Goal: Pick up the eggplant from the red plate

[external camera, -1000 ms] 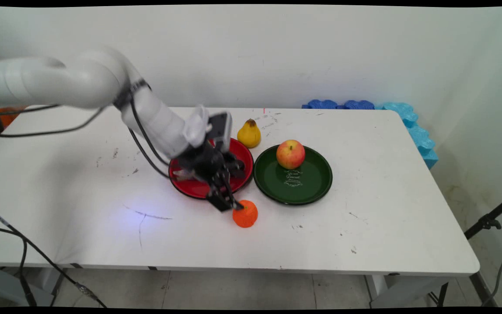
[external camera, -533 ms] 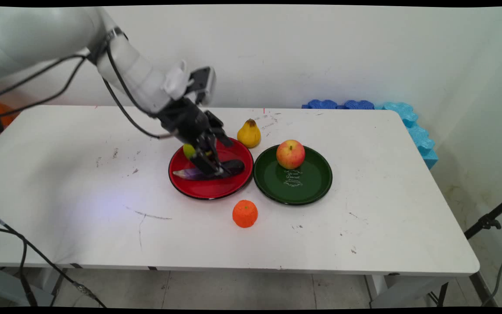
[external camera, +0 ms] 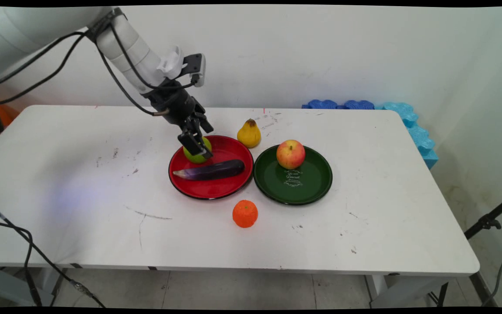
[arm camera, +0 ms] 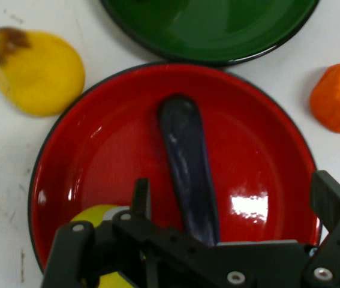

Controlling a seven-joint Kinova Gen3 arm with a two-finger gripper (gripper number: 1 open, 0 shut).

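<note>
Over the far-left part of the red plate (external camera: 209, 189), main view: the gripper (external camera: 195, 146) hangs from the arm, which comes in from the upper left, its tips in front of a green round fruit (external camera: 195, 156) at the plate's back-left rim. Whether the tips touch the fruit cannot be told here. A purple eggplant (external camera: 211, 170) lies across the plate's middle, just in front of the fruit. A yellow pear (external camera: 249, 134) stands on the table (external camera: 386, 209) just behind the plate's right rim. A green plate (external camera: 310, 189) sits just right of the red one and carries a red-yellow apple (external camera: 290, 154) at its back. An orange fruit (external camera: 245, 213) rests on the table in front of the gap between the plates.

Hand view: the fingers (arm camera: 140, 201) stand wide apart with nothing between them. One is near the green fruit (arm camera: 98, 213) at lower left, the other at the right edge. The eggplant (arm camera: 187, 168) runs up the middle between them.

Risks, as a judgement: both items are rounded and lie close together. A descent could nudge the eggplant or roll the fruit off the rim. A finger landing on the rim could tip or slide the plate.
</note>
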